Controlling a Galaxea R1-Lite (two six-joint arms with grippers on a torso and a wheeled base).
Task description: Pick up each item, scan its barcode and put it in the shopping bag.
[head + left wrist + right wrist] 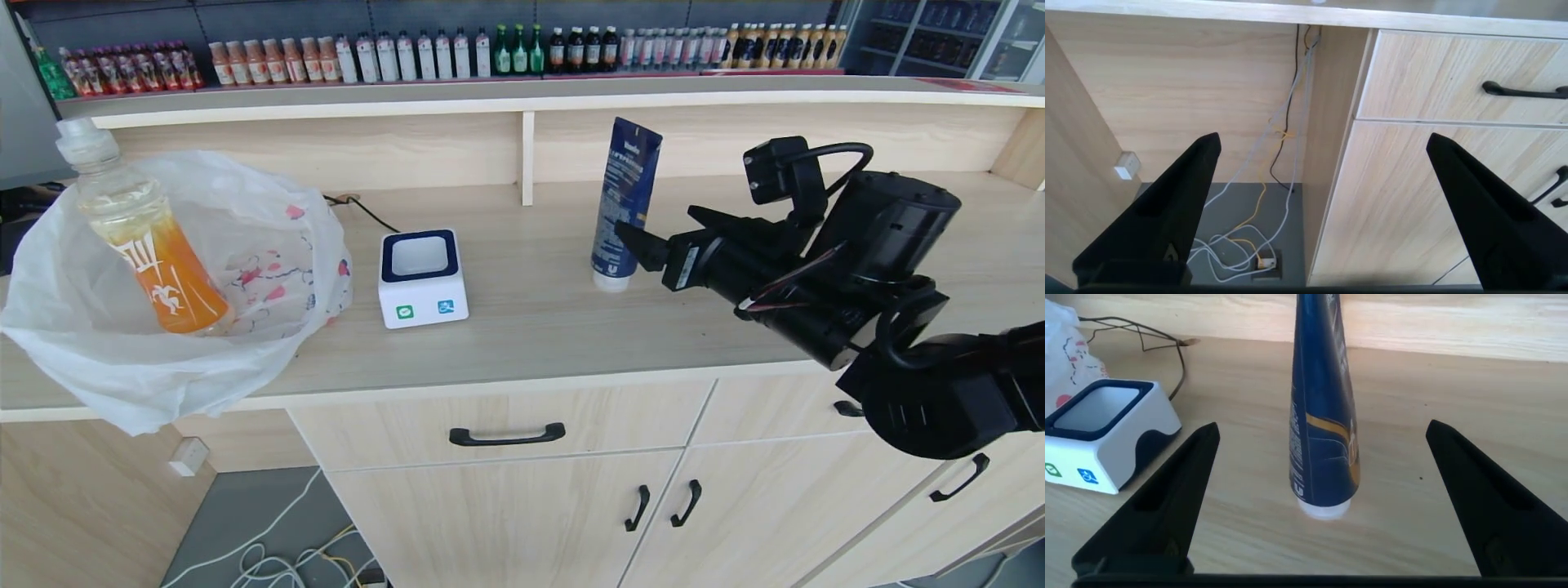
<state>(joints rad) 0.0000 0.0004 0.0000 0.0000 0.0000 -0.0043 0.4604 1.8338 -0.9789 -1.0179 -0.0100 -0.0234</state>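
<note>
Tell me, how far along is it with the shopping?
Done: the orange drink bottle sits in the shopping bag. In hand: the open right end effector is lined up on the blue tube, not gripping. Left: pick it up, scan it at the white scanner, bag it.

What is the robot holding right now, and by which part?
Nothing: the right pincer is open before the blue tube, the left pincer open and empty.

Tube [1323, 416] top cropped in wrist view — the frame edge cuts it off.
</note>
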